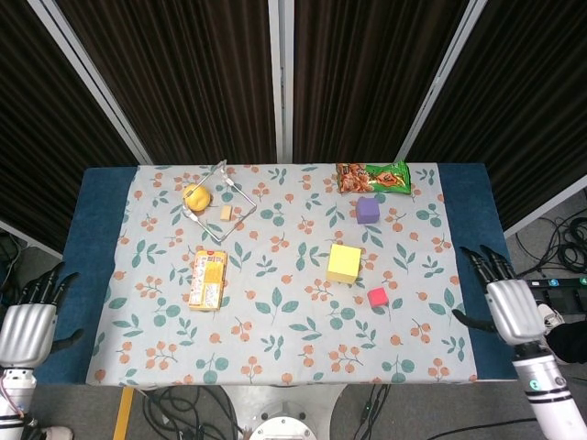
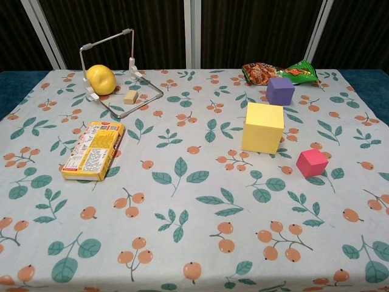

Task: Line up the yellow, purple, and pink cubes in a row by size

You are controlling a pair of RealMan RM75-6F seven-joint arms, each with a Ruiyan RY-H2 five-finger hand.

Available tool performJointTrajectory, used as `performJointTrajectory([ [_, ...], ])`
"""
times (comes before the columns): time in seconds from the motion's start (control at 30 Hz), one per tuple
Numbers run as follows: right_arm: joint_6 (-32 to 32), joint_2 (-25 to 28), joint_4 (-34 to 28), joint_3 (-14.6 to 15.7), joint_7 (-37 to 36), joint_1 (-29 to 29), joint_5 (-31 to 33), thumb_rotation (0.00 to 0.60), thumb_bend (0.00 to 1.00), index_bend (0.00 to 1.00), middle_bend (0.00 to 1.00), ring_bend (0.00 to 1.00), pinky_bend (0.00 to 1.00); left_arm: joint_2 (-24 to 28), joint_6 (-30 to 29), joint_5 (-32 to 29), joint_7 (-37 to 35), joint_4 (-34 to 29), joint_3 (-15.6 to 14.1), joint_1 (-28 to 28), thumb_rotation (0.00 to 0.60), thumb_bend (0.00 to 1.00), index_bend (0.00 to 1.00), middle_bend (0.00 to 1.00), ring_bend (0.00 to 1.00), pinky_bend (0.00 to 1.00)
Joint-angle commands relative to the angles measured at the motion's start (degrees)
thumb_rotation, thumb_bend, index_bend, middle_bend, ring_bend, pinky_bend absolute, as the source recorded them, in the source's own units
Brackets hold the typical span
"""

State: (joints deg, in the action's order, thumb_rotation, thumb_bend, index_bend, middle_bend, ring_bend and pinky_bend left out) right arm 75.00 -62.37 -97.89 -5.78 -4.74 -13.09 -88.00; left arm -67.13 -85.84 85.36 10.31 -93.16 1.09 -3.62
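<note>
The large yellow cube [image 1: 343,263] [image 2: 262,127] stands right of the table's middle. Behind it, near the far edge, sits the mid-sized purple cube [image 1: 368,210] [image 2: 279,90]. The small pink cube [image 1: 377,296] [image 2: 312,162] lies in front and to the right of the yellow one. My right hand [image 1: 510,309] hovers over the blue table margin at the right edge, fingers apart and empty, well right of the pink cube. At the near left corner, off the table, my left hand [image 1: 27,324] is open and empty. Neither hand shows in the chest view.
A green snack bag [image 1: 371,176] [image 2: 281,72] lies just behind the purple cube. At the far left stand a wire frame [image 1: 219,188] [image 2: 115,67], a yellow fruit [image 1: 194,197] [image 2: 101,79] and a small tan block [image 1: 226,213] [image 2: 130,97]. An orange box [image 1: 208,279] [image 2: 92,150] lies left of centre.
</note>
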Motion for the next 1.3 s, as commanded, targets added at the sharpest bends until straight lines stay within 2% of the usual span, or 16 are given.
performJointTrajectory([
  [0.03, -9.56, -3.86, -2.63, -2.72, 3.93, -6.72, 5.69, 0.600, 0.03, 0.02, 0.11, 0.01, 0.12, 0.10, 0.35, -0.31, -0.11, 0.06, -0.09, 0.03, 0.600, 0.04, 0.21, 0.16, 0.14, 0.19],
  [0.13, -15.12, -7.26, -1.76, -4.17, 7.54, -10.73, 10.57, 0.600, 0.03, 0.01, 0.09, 0.01, 0.12, 0.15, 0.58, -0.79, -0.51, 0.37, -0.08, 0.14, 0.600, 0.04, 0.21, 0.16, 0.14, 0.19],
  [0.3, -20.40, -14.21, 2.12, -6.22, 13.66, -16.33, 18.17, 0.600, 0.05, 0.01, 0.09, 0.01, 0.13, -0.05, 0.90, -1.06, -1.35, 1.38, -0.17, 0.24, 0.600, 0.04, 0.21, 0.16, 0.14, 0.19],
  [0.53, -23.97, -21.92, 8.36, -8.28, 17.77, -21.97, 26.48, 0.600, 0.08, 0.01, 0.11, 0.01, 0.13, -0.24, 1.94, -1.57, -2.73, 2.76, -0.38, 0.19, 0.600, 0.04, 0.21, 0.16, 0.14, 0.19],
  [0.73, -26.28, -26.79, 14.04, -8.68, 20.73, -25.83, 31.87, 0.600, 0.09, 0.00, 0.13, 0.01, 0.13, -0.31, 2.57, -1.70, -4.08, 3.76, -0.36, 0.00, 0.600, 0.04, 0.21, 0.16, 0.14, 0.19],
  [0.83, -26.76, -28.89, 16.76, -8.58, 21.44, -27.15, 33.30, 0.600, 0.11, 0.05, 0.17, 0.04, 0.14, -0.27, 2.77, -1.71, -4.59, 4.13, -0.37, -0.06, 0.600, 0.04, 0.21, 0.16, 0.14, 0.19],
  [1.0, -26.27, -31.83, 20.85, -8.35, 20.81, -28.15, 33.25, 0.600, 0.24, 0.26, 0.30, 0.11, 0.18, -0.31, 2.89, -1.94, -4.89, 4.60, -0.32, -0.01, 0.600, 0.04, 0.21, 0.16, 0.14, 0.19],
  [1.3, -24.25, -29.55, 13.62, -9.51, 18.63, -28.95, 29.30, 0.600, 0.24, 0.30, 0.33, 0.14, 0.19, -0.29, 2.41, -1.88, -5.32, 4.93, -0.15, 0.18, 0.600, 0.04, 0.21, 0.16, 0.14, 0.19],
])
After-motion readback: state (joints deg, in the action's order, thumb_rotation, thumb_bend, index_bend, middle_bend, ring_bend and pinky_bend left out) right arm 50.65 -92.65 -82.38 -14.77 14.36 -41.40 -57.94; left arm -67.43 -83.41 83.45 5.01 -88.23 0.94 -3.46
